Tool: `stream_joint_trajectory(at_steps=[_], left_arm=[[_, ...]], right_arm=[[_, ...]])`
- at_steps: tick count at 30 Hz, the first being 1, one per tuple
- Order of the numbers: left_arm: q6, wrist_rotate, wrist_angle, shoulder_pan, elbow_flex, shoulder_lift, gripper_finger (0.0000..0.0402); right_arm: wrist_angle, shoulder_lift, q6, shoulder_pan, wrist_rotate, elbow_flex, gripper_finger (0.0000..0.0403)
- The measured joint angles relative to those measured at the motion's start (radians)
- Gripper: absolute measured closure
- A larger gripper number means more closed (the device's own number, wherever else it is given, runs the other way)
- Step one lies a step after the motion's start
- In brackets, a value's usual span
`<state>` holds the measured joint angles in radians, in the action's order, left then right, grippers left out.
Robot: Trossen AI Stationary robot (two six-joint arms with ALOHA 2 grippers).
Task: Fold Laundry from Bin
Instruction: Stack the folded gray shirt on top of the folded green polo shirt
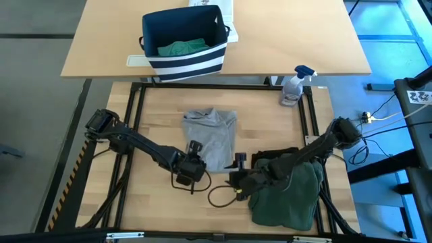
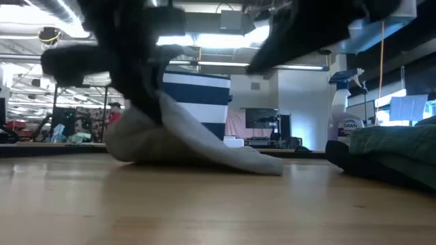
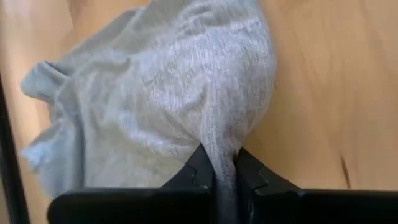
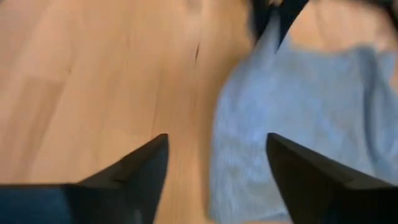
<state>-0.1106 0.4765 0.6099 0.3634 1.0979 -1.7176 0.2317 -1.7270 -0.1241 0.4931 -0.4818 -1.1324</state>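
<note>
A light grey garment lies crumpled in the middle of the table. My left gripper is shut on its near left part. In the low view the grey garment rises in a peak up to the dark arm. My right gripper hovers open just right of the garment's near edge, and its wrist view shows nothing held between the fingers. The bin stands on the far table with a teal-green cloth inside. A dark green garment and a black one lie at the near right. My left gripper pinches a gathered ridge of the grey cloth between its two fingers, several layers bunched together. The fingers slant down from the table's near left side. The pinched part is drawn up into a peak, and the rest of the garment lies on the table.
A spray bottle stands at the table's far right corner. A dark cable loops above the wood from my right gripper. Bare wood shows left of the grey garment.
</note>
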Motion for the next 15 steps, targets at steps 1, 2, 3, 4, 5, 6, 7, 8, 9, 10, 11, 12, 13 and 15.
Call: stream_joint_trajectory(at_steps=[1, 2, 3, 4, 5, 6, 7, 8, 9, 10, 11, 12, 13, 15], left_arm=[[0.000, -0.004, 0.025, 0.000, 0.022, 0.000, 0.0391], [0.000, -0.014, 0.043, 0.000, 0.039, 0.000, 0.0391], [0.001, -0.025, 0.056, 0.000, 0.053, 0.001, 0.0391], [0.003, -0.036, 0.071, -0.002, 0.065, 0.001, 0.0391], [0.006, -0.047, 0.081, -0.003, 0.074, 0.001, 0.0391], [0.015, -0.062, 0.085, -0.005, 0.081, 0.001, 0.0391], [0.025, -0.076, 0.083, -0.008, 0.085, 0.001, 0.0391], [0.034, -0.090, 0.084, -0.012, 0.087, 0.001, 0.0391], [0.045, -0.098, 0.091, -0.015, 0.088, 0.001, 0.0391], [0.055, -0.102, 0.093, -0.018, 0.088, 0.001, 0.0391], [0.067, -0.104, 0.091, -0.019, 0.090, 0.001, 0.0391], [0.076, -0.106, 0.091, -0.023, 0.091, 0.001, 0.0391], [0.080, -0.108, 0.094, -0.028, 0.093, 0.001, 0.0391], [0.094, -0.117, 0.093, -0.038, 0.095, 0.001, 0.0391]], right_arm=[[0.004, -0.020, -0.011, 0.000, 0.000, 0.001, 0.0126], [0.002, -0.042, -0.025, -0.002, 0.002, 0.002, 0.0109], [-0.015, -0.069, -0.032, -0.002, 0.002, 0.002, 0.0092], [-0.033, -0.092, -0.034, -0.003, -0.008, 0.002, 0.0078], [-0.041, -0.113, -0.034, -0.003, -0.036, 0.002, 0.0065], [-0.061, -0.135, -0.033, -0.003, -0.066, 0.003, 0.0055], [-0.095, -0.152, -0.033, -0.003, -0.101, 0.003, 0.0047], [-0.117, -0.162, -0.034, -0.003, -0.139, 0.003, 0.0043], [-0.132, -0.168, -0.037, -0.003, -0.168, 0.003, 0.0040], [-0.166, -0.174, -0.054, -0.004, -0.182, 0.003, 0.0039], [-0.197, -0.179, -0.066, -0.007, -0.182, 0.001, 0.0039], [-0.219, -0.185, -0.077, -0.010, -0.180, 0.001, 0.0038], [-0.232, -0.190, -0.079, -0.010, -0.178, 0.001, 0.0038], [-0.258, -0.206, -0.078, -0.010, -0.183, 0.001, 0.0038]])
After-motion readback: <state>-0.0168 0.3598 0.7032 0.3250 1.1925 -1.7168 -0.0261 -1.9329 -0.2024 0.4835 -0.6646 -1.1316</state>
